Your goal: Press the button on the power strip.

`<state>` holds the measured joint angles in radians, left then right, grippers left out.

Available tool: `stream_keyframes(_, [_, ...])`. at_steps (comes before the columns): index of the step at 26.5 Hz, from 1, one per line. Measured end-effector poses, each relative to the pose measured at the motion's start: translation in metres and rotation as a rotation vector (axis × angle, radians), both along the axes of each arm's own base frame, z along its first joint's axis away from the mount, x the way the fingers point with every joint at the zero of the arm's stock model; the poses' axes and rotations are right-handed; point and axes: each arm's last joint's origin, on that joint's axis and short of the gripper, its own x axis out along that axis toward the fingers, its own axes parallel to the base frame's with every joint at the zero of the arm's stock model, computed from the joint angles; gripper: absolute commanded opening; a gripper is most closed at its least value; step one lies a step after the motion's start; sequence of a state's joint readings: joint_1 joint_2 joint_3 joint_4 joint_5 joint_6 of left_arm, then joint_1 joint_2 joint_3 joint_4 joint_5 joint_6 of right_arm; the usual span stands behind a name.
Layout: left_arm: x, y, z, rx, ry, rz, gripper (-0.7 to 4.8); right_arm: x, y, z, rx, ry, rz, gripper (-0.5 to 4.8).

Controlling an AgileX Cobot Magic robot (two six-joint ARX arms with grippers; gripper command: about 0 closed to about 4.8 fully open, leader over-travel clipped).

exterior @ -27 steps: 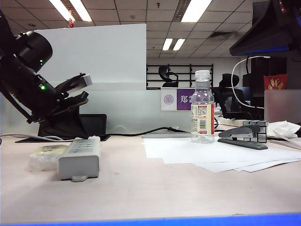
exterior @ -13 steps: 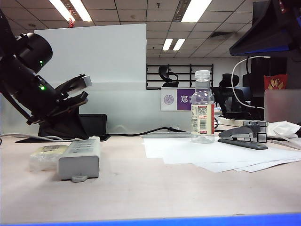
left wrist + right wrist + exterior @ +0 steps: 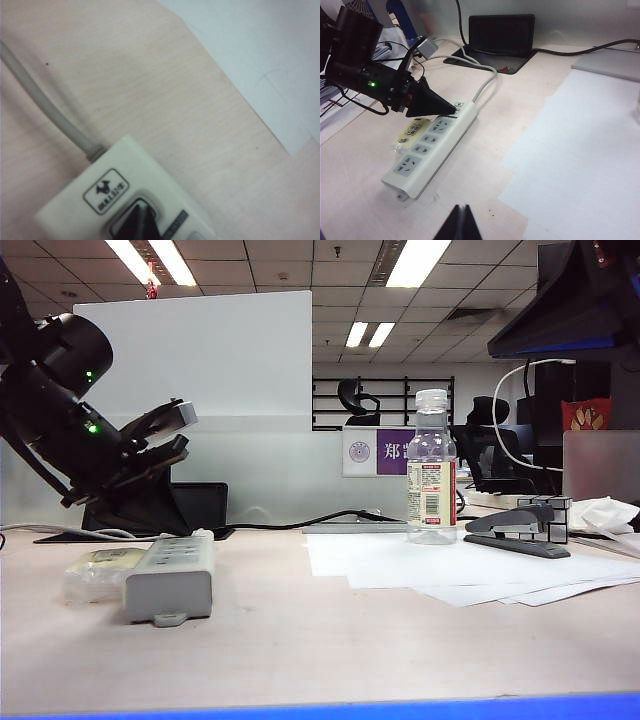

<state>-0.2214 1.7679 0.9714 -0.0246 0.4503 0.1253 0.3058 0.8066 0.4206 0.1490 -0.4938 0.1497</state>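
Power strip (image 3: 432, 150) lies on the left part of the wooden table (image 3: 330, 640), its long axis running from the table's front edge toward the back, with the grey cord (image 3: 485, 82) leaving the far end and a clear-wrapped yellowish packet (image 3: 95, 573) just beside it. The rocker button (image 3: 132, 217) sits at that cord end, next to the printed logo. The left gripper (image 3: 451, 108) is by far the nearer: in the right wrist view its dark fingers come to a single point, closed with nothing between them, and that point hangs just over the cord end of the strip. The left wrist view agrees, with the dark tip showing directly across the button; whether it already touches the rocker I cannot tell. The right gripper (image 3: 460, 220) is well apart, over bare table beyond the strip's near end, its fingers also pressed together and empty. My judgement is that the press belongs to the left arm, and that a short push down along its present line is what it calls for, since the tip already lines up over the switch rather than over the sockets.
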Motion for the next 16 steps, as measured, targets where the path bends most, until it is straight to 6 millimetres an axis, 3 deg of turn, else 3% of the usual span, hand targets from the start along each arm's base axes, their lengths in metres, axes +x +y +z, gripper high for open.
stream_keyframes(6, [-0.018,0.001,0.019,-0.028,0.020,0.000,-0.05,0.000,0.000,0.000,0.000,0.000,0.000,0.00])
stream_keyframes(12, [-0.024,0.004,0.079,-0.105,-0.247,0.016,-0.05,0.000,0.000,0.000,0.000,0.000,0.000,0.00])
stream_keyframes(16, [-0.027,0.005,0.082,-0.106,-0.254,0.018,-0.05,0.000,0.000,0.000,0.000,0.000,0.000,0.00])
